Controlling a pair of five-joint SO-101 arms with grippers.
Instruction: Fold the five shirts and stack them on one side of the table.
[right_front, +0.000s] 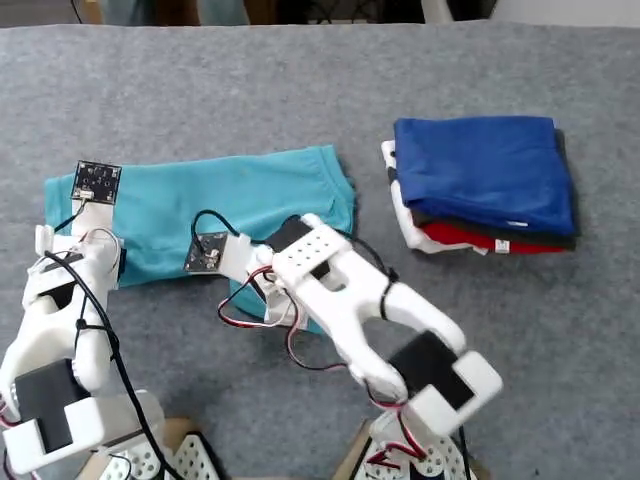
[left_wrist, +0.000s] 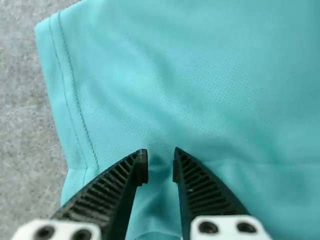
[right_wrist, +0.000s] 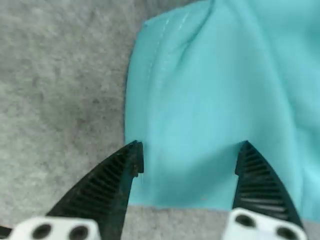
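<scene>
- The left jaws were almost together, over the teal shirt (left_wrist: 200, 75) just inside its hem.
- The right jaws stood spread, straddling the shirt's corner on the worktop (right_wrist: 60, 75).
- This looked like the start of a fold; next, the right jaws needed to close.

I can't make out any readable text, number or sign from my station. Two small white tags (right_front: 515, 225) poke out of the stack of folded shirts (right_front: 485, 170) on the surface, but any print on them is too small to read.
</scene>
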